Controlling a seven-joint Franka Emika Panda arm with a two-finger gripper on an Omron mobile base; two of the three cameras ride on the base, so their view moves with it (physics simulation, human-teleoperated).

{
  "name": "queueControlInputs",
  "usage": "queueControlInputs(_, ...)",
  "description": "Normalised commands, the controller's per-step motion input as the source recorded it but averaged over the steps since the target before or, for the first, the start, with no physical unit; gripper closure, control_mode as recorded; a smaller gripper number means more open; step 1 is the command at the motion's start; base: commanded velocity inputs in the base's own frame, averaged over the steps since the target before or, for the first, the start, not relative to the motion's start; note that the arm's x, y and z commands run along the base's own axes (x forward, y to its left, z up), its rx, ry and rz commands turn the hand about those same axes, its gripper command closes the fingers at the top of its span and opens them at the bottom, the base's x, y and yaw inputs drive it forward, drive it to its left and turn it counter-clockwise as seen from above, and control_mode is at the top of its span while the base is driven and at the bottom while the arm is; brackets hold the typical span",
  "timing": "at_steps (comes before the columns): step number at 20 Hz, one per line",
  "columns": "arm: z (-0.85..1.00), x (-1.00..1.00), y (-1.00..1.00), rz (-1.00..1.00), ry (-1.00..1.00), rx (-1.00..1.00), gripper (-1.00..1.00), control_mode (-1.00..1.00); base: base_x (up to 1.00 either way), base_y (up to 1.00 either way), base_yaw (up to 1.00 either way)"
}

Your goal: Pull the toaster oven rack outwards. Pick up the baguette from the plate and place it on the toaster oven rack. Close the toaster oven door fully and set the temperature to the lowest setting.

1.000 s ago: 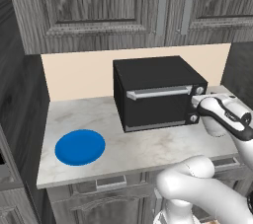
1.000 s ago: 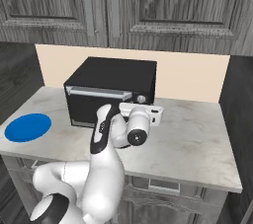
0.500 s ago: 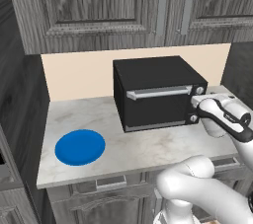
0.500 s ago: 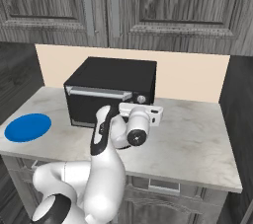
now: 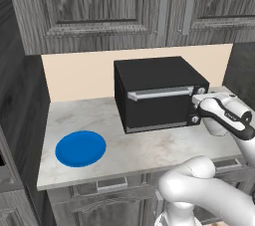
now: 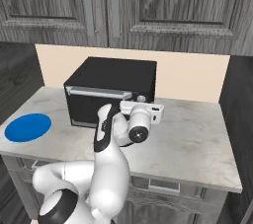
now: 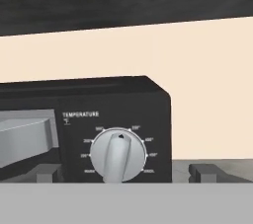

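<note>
Blue plate [image 5: 80, 148] on the desk [image 5: 149, 150] well left of the claw, black toaster oven [image 5: 158, 93] with door [image 5: 157, 106] closed just left of it, claw [image 7: 126, 172] spread wide, straddling the temperature knob [image 7: 117, 155], holding nothing.

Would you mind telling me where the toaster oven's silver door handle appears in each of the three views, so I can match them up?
Left base view: the silver door handle runs across the top front of the toaster oven, right of centre.
Right base view: the handle lies left of centre, above the arm.
Hand view: its end shows at the left edge, beside the temperature knob.
Shared landmark: the beige backsplash behind the oven.
</note>
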Motion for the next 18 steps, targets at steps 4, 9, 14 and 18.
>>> queueControlInputs(4,0.0,0.0,0.0,0.0,0.0,0.0,-1.0,-1.0,0.0,0.0,0.0)
queueControlInputs(9,0.0,0.0,0.0,0.0,0.0,0.0,-1.0,-1.0,0.0,0.0,0.0)
queueControlInputs(14,0.0,0.03,0.02,0.0,0.0,0.0,-1.0,-1.0,0.0,0.0,0.0)
queueControlInputs(18,0.0,0.04,0.04,0.0,0.0,0.0,-1.0,-1.0,0.0,0.0,0.0)
